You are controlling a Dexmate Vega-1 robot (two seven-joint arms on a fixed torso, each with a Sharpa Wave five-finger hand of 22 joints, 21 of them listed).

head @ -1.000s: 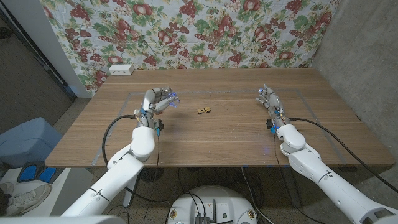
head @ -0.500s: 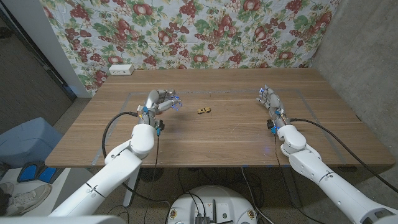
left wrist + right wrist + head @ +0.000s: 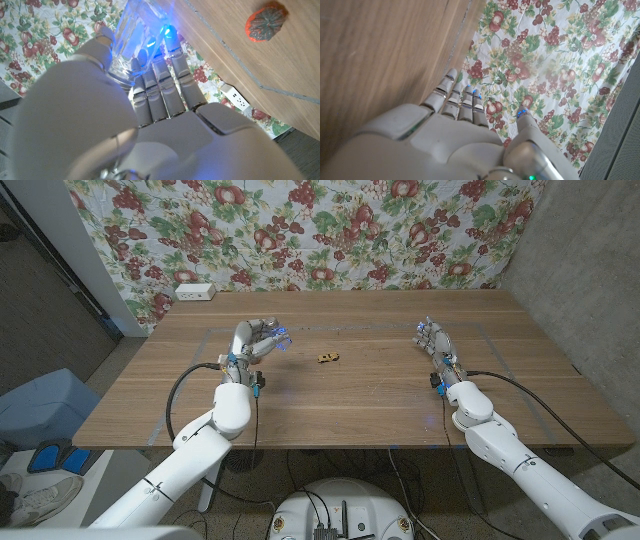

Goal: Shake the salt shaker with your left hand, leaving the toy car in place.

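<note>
Clear glass salt shaker [image 3: 131,37] sits gripped in the left hand [image 3: 254,340], fingers [image 3: 165,75] wrapped for shaking, nine o'clock of the toy car [image 3: 327,358]; right hand [image 3: 433,340] waits open, holding nothing.

The toy car [image 3: 327,358] sits on the table [image 3: 340,405], right of the left hand [image 3: 254,342] holding the salt shaker [image 3: 136,35].

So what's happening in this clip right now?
The left hand grips a clear glass salt shaker above the wooden table, apparently mid-shake. The toy car sits on the table a little to the right of that hand, apart from it. The right hand waits at the other side, fingers extended, holding nothing.
</note>
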